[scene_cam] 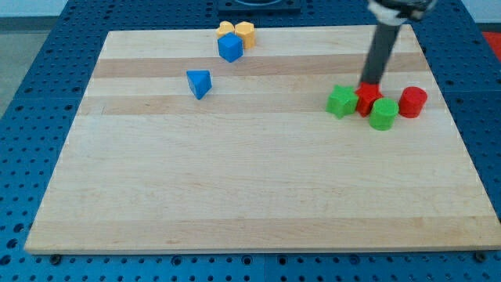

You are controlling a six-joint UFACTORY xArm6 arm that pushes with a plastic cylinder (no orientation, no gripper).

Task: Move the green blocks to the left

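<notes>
Eight small coloured blocks sit on a pale wooden board (258, 196), which rests on a blue perforated table (31, 117). The arm has no jaws to open or close; it ends in a straight dark rod that comes down from the view's top right, and my tip (368, 84) sits at the upper edge of a cluster of four blocks on the board's right side. In that cluster, a green star-shaped block (341, 102) lies furthest to the view's left, touching or just beside a red block (368, 99) whose shape is partly hidden by the rod. My tip is directly above this red block in the view, touching or nearly touching it, and just up and to the right of the green star-shaped block. A green cylinder (383, 113) sits just below and right of that red block, close against it. A red cylinder (412, 102) stands at the cluster's right end, just beside the green cylinder. Both green blocks are therefore on the board's right half. Well apart, near the top edge toward the view's left, a yellow block (226, 29) and an orange-yellow hexagonal block (245, 33) touch a blue cube (230, 48) just below them. A blue triangular block (200, 82) lies alone, lower and further left.
</notes>
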